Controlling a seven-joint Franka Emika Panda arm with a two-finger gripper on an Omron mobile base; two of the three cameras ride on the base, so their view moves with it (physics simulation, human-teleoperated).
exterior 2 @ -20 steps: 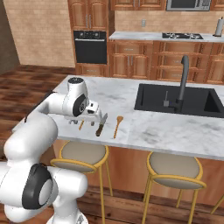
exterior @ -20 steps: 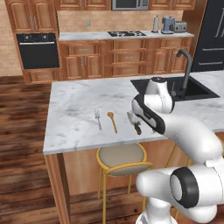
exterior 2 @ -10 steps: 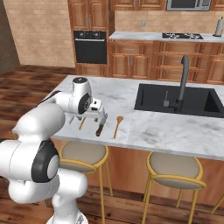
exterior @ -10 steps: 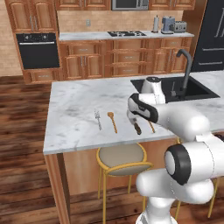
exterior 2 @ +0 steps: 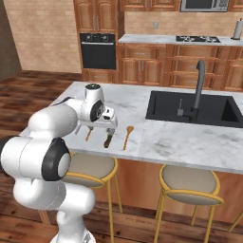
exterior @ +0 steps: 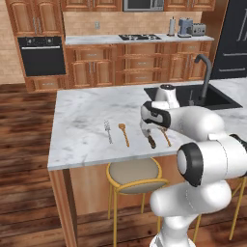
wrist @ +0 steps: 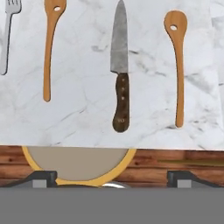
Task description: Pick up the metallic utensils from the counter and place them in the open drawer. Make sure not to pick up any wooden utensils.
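**Hand view lines up on the knife, pincer wide and empty**

Hand view looks straight down on the front edge of the desk, where four utensils lie in a row, handles toward that edge. The fork is at the left, then a wooden spoon, then the knife, then a second wooden spoon. None touches another. The knife sits just about centred between the two dark fingertips at the bottom of the view, its dark handle nearest the desk's front edge and its blade pointing inward.

From the left base view, the pincer hangs above the knife, near the front edge of the desk and well clear of the black sink. The right base view shows the pincer just over the knife, with a wooden spoon beside it. Its jaws stand fully apart and nothing is between them.

The step in hand appears to be the approach to the first metallic utensil. No metal piece has been lifted yet; both rest on the marble. The next move likely calls for a straight descent onto the knife's handle, keeping the fingers clear of the spoons on either side, before closing. The drawer's position cannot be told from these views.
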